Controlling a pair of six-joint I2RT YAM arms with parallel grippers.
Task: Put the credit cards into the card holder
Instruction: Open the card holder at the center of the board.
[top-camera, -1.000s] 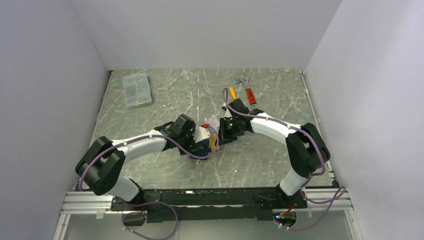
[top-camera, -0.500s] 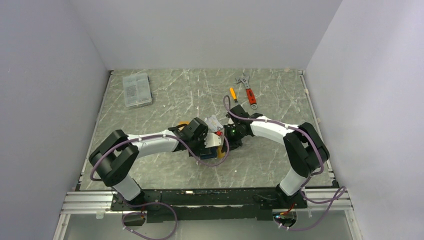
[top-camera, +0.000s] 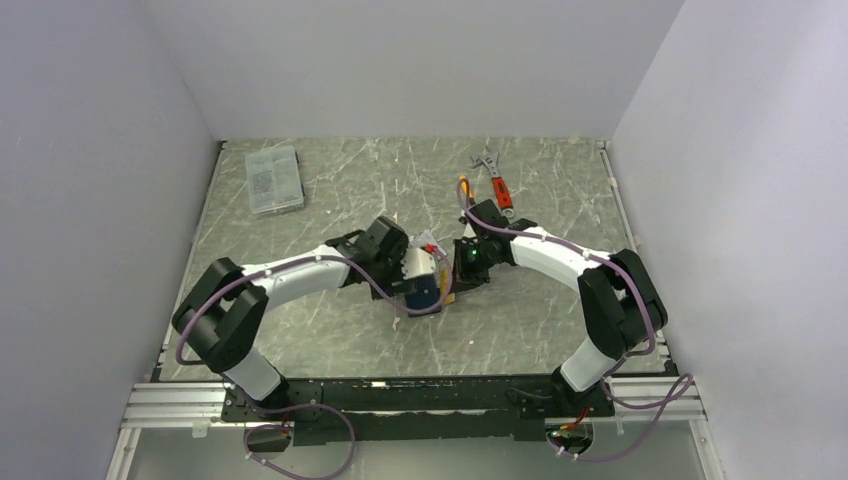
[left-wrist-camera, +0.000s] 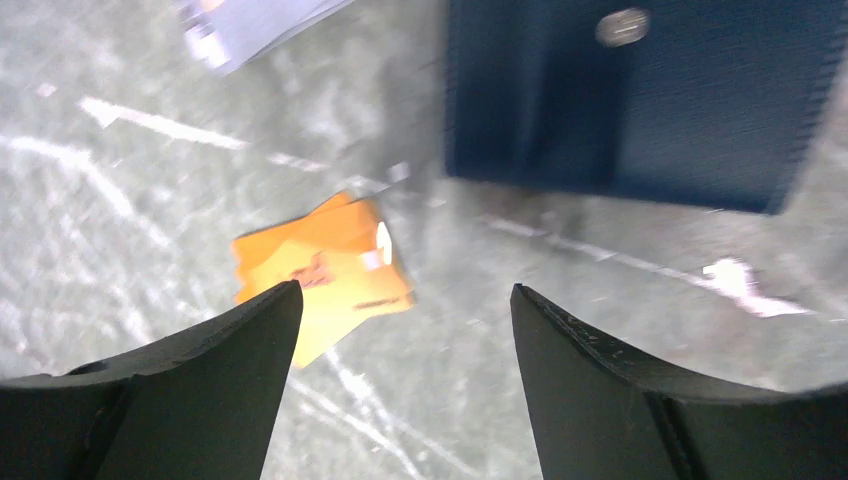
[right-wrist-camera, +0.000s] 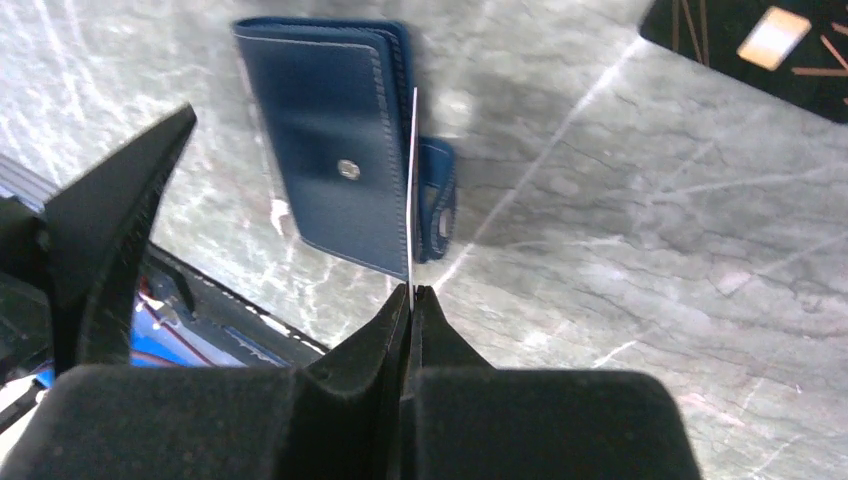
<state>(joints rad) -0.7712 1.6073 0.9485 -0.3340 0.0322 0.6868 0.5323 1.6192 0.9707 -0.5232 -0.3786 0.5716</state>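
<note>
The card holder (right-wrist-camera: 320, 150), a closed navy wallet with a snap, lies on the marble table (right-wrist-camera: 640, 260); it also shows as the card holder (left-wrist-camera: 640, 100) and the card holder (top-camera: 426, 294). My right gripper (right-wrist-camera: 411, 290) is shut on a thin credit card (right-wrist-camera: 411, 190), seen edge-on beside the wallet's right edge. My left gripper (left-wrist-camera: 405, 300) hangs open and empty over the table. Orange credit cards (left-wrist-camera: 320, 270) lie just ahead of its left finger. A silvery card (left-wrist-camera: 250, 25) lies farther off. A black card (right-wrist-camera: 760, 50) lies beyond the wallet.
A clear grey compartment box (top-camera: 273, 180) sits at the back left. An orange-handled tool (top-camera: 466, 187) and a red-handled wrench (top-camera: 497, 182) lie at the back right. Both arms (top-camera: 300, 275) meet at the table's middle, grippers close together.
The left arm swung right, then drew back a little toward the rear. The right gripper shifted slightly with its card, still shut.
</note>
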